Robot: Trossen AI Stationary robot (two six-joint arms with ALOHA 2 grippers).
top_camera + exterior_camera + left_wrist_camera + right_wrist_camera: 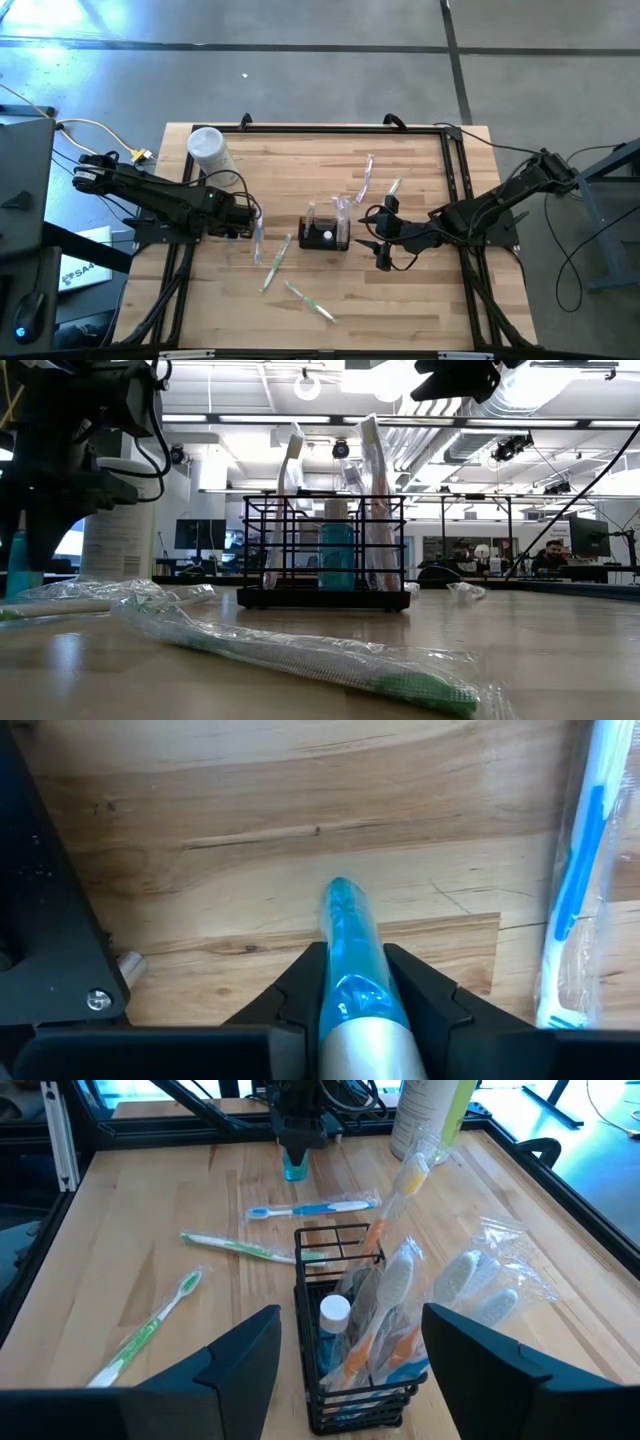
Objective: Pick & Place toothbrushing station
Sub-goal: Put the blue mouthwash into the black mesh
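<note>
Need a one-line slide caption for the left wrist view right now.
Left gripper closed on a blue tube above the wooden table, a wrapped blue toothbrush lying alongside.

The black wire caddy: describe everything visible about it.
The black wire caddy is a small, rectangular open grid of thin dark bars on a solid base. It stands upright on the wooden table near its middle, between the two arms. Inside stand several plastic-wrapped toothbrushes leaning above its rim, and a blue tube with a white cap. No gripper touches it.
</note>
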